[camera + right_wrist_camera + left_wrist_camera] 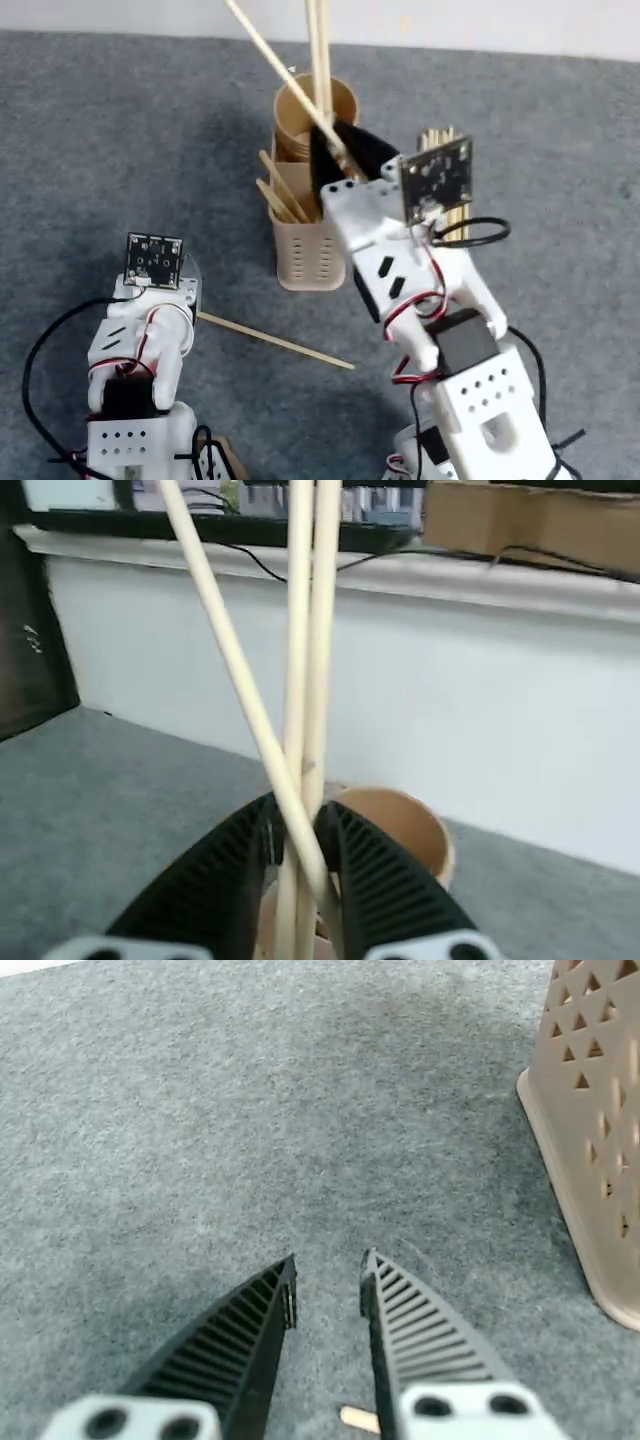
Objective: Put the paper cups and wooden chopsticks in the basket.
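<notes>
**Three wooden chopsticks** [300,630] stand nearly upright, clenched low on their shafts by my right pincer [297,810]. Two run parallel and touching, and the third crosses them at a slant. All are pale, smooth, slender sticks.

The pincer holds them above the far end of the basket [310,260], directly over a brown paper cup [295,115]. The cup sits in that end with its round mouth up. I cannot tell whether more cups nest beneath it.

About three further sticks [278,190] lean inside the basket's near half. The basket is a beige rectangular tub with walls pierced by small triangular holes. It stands mid-surface, toward the far edge.

One loose chopstick [275,340] lies flat on the grey, felt-like surface [100,150] toward the near edge, between my two arms.

A bundle of sticks [438,134] lies just beside the basket, on the side toward the right edge. It is partly hidden by the right arm's camera board, so I cannot count it.

My left pincer [328,1260] is released, its black ribbed fingers parted. It points down at bare surface, apart from the basket wall.
</notes>
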